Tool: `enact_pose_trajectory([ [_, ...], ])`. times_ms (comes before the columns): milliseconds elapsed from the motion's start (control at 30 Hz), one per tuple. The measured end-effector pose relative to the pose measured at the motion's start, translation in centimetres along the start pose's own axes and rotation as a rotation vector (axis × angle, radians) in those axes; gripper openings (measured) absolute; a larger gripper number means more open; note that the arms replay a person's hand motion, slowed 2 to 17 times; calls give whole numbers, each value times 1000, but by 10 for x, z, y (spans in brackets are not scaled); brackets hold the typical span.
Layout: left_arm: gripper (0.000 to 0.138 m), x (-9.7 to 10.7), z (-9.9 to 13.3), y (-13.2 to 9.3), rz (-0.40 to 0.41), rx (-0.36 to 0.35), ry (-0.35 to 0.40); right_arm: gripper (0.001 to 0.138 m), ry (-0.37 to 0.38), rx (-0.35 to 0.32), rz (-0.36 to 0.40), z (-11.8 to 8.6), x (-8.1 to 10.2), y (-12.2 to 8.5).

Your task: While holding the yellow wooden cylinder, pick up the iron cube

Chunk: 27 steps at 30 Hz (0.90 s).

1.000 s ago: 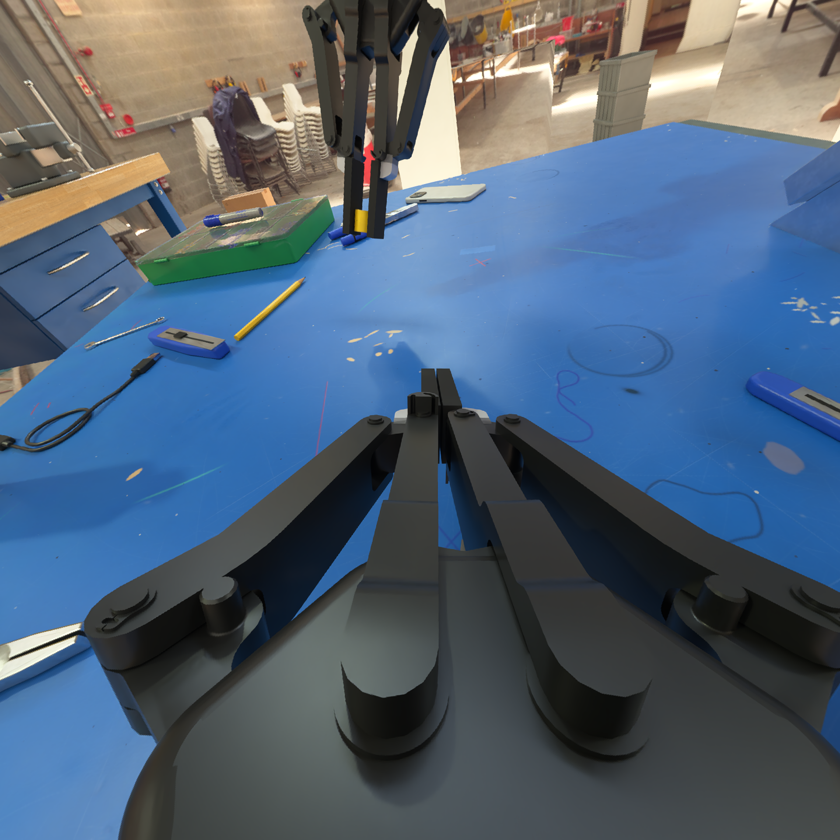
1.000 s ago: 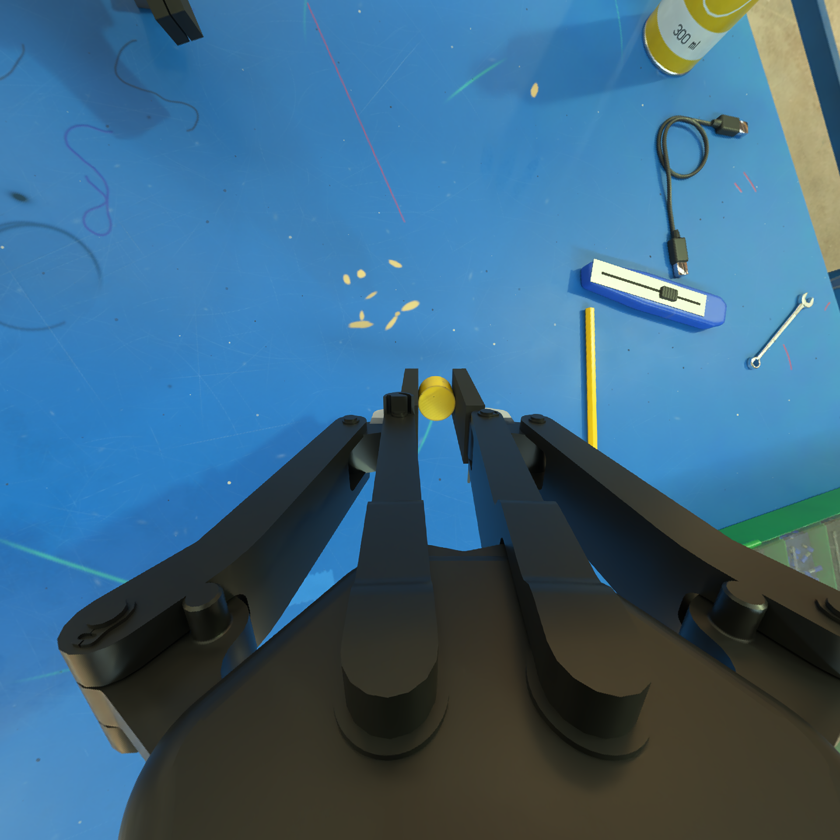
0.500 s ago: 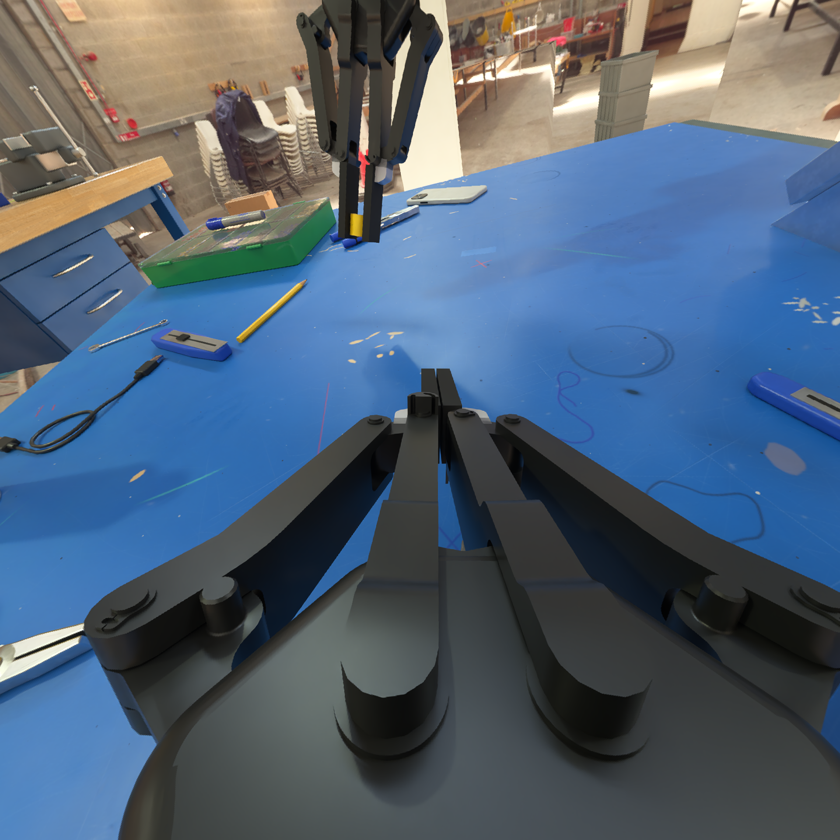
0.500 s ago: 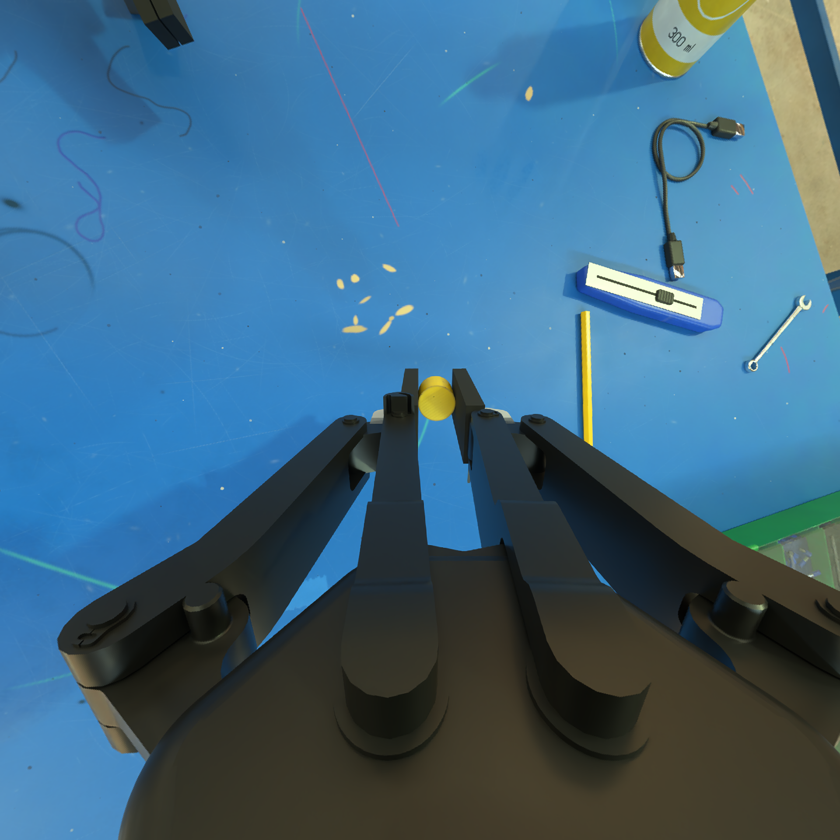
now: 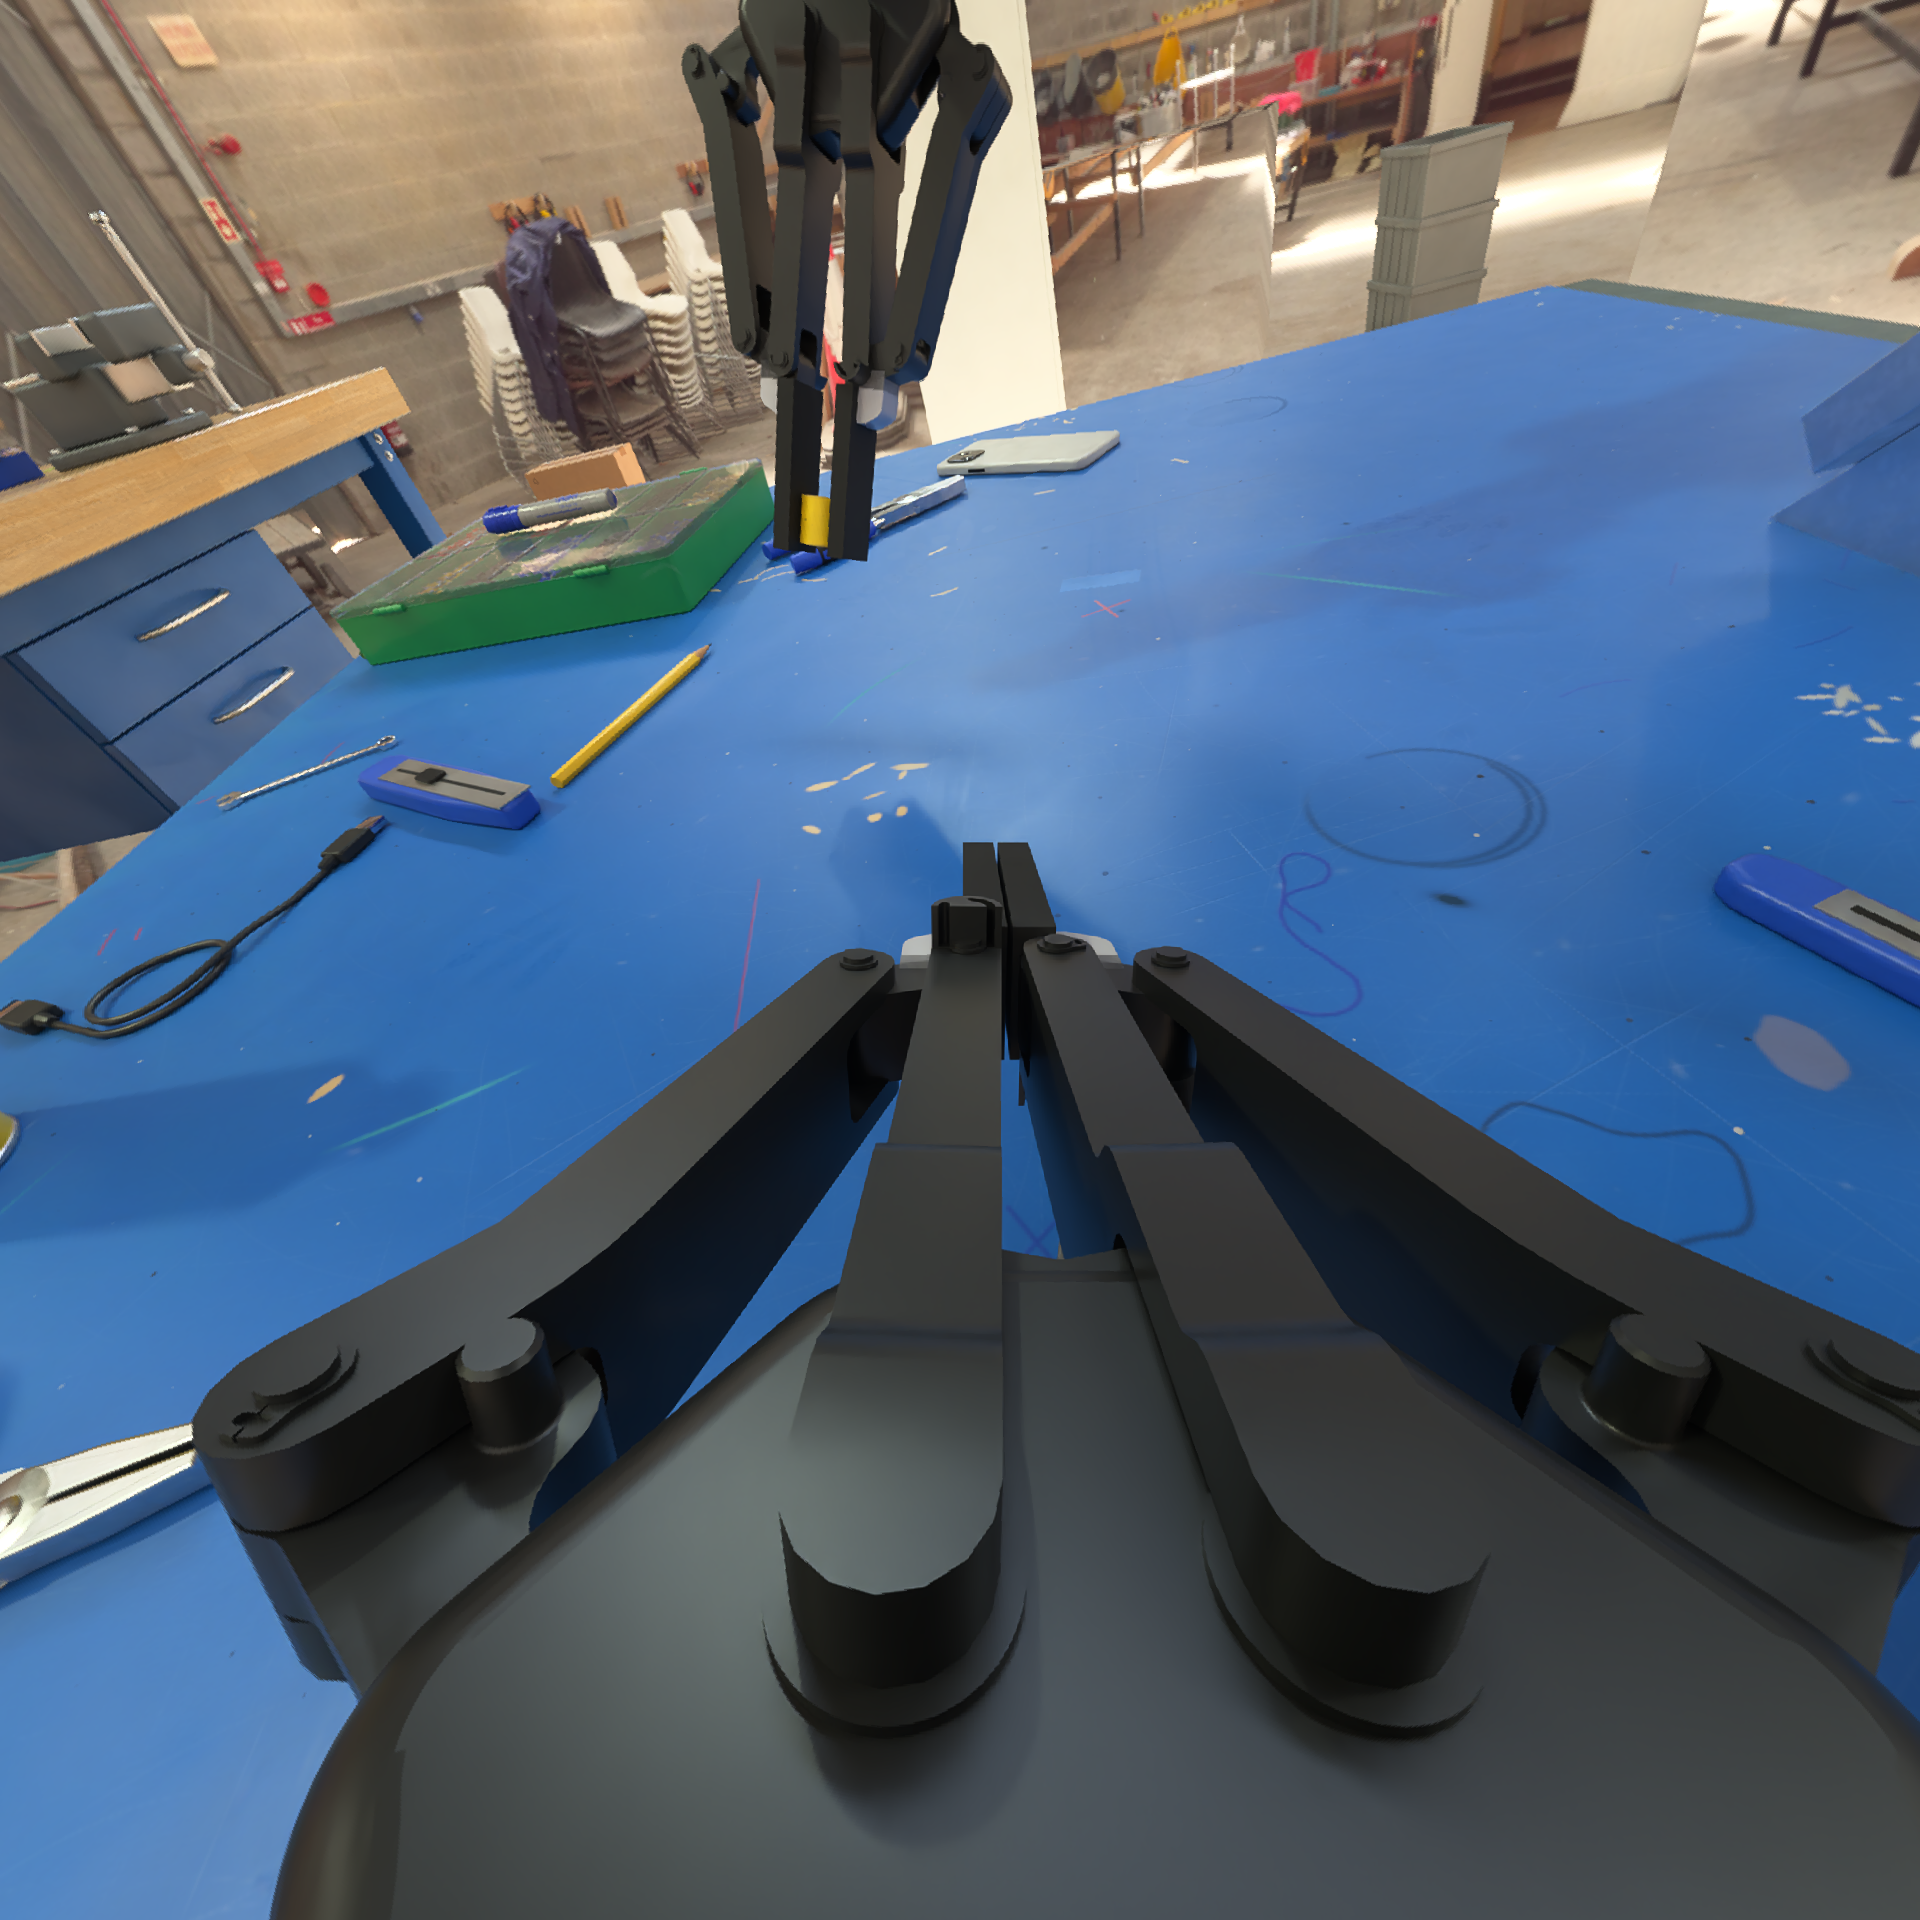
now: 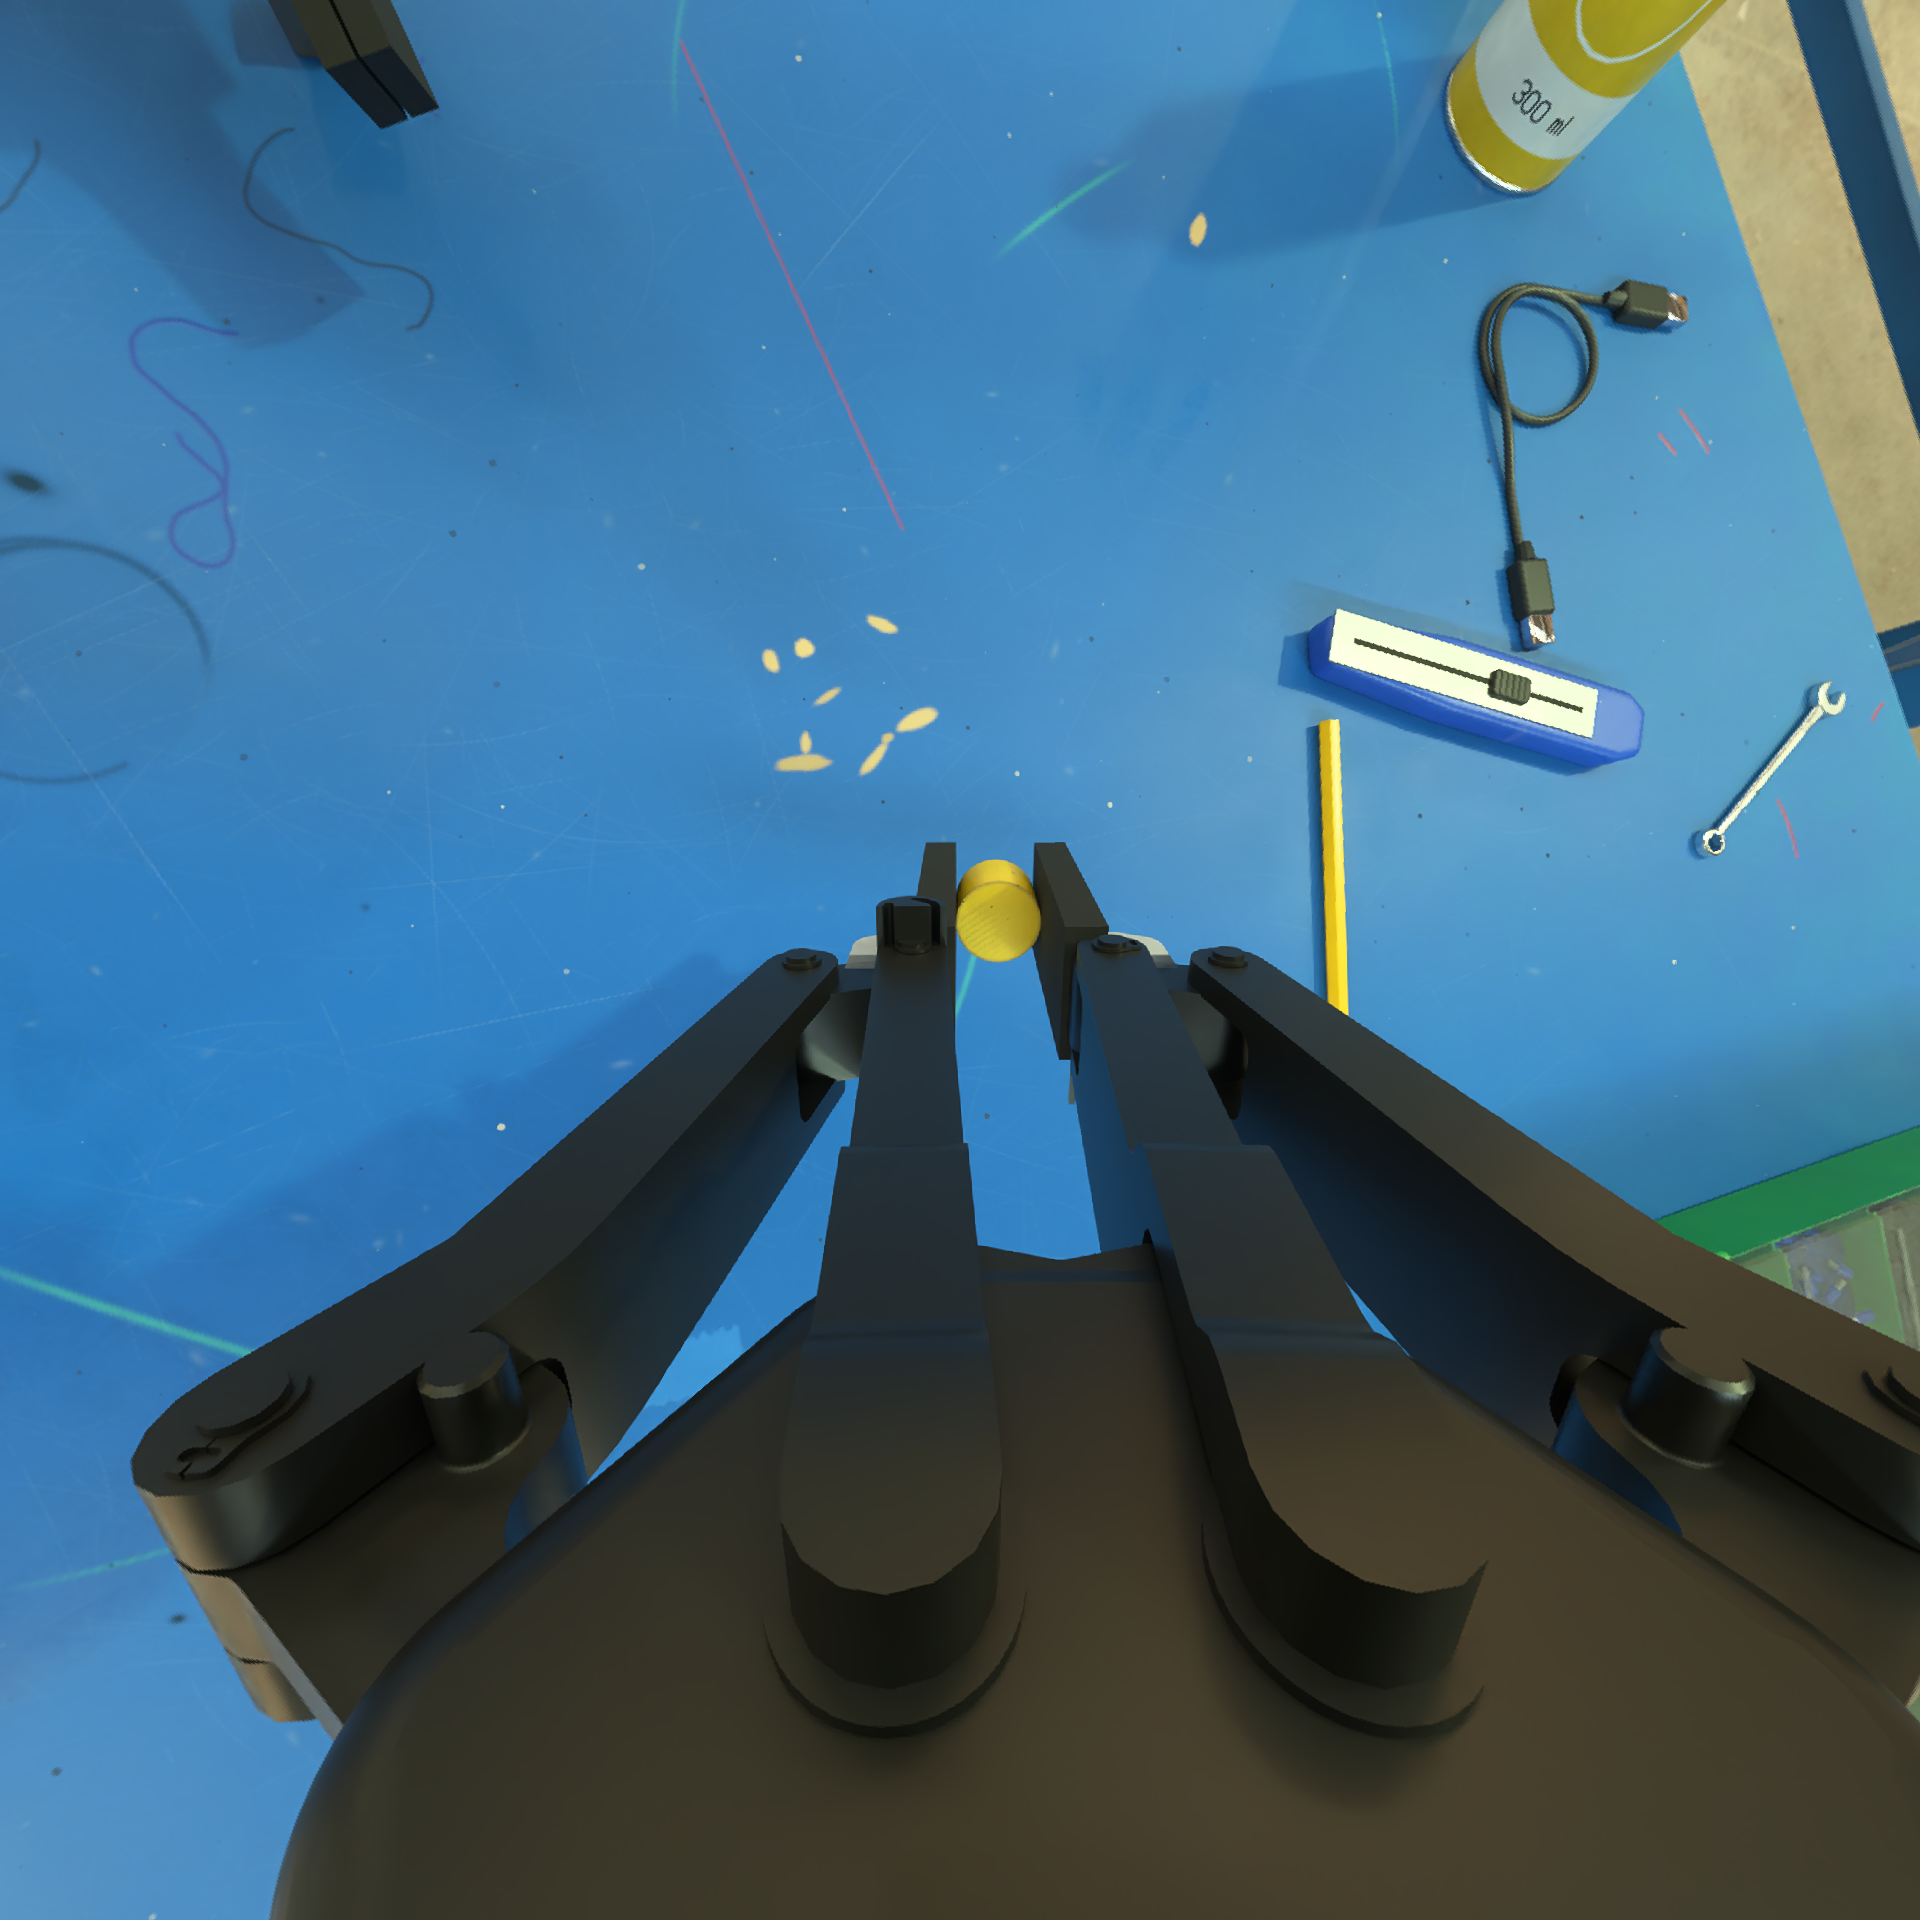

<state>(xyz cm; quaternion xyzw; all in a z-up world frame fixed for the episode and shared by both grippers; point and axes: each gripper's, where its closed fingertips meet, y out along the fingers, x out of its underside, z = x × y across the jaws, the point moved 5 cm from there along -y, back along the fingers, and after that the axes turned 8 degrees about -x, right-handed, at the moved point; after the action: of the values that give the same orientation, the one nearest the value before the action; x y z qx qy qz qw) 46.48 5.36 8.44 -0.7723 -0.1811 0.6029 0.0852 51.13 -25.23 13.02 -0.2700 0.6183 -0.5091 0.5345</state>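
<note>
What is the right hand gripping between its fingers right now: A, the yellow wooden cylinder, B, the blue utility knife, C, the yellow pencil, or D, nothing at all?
A: in the right wrist view the right hand is shut on the yellow wooden cylinder, while the yellow pencil and the blue utility knife lie apart on the blue table.

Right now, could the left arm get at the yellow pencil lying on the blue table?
Probably yes. The left gripper is shut and holds nothing, and bare blue table lies between it and the yellow pencil. The right gripper, clamping the yellow wooden cylinder, hangs farther back, clear of that path.
</note>
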Motion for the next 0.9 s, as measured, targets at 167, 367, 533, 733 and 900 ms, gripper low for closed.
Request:
enact_pose_trajectory([
  [167, 1, -1, -1, -1, 7, -5, -1, 20, 1, -1, 3, 0, 0, 0],
  [367, 1, -1, -2, -1, 12, -10, -4, 20, 1, -3, 5, 0, 0, 0],
  [533, 1, -1, -2, -1, 14, -15, -5, 20, 2, -5, 4, 0, 1, 0],
  [733, 1, -1, -3, -2, 16, -18, -6, 20, 5, -7, 3, 0, 2, 0],
  [900, 1, 0, -3, -2, 17, -20, -7, 20, 7, -7, 7, 0, 3, -1],
])
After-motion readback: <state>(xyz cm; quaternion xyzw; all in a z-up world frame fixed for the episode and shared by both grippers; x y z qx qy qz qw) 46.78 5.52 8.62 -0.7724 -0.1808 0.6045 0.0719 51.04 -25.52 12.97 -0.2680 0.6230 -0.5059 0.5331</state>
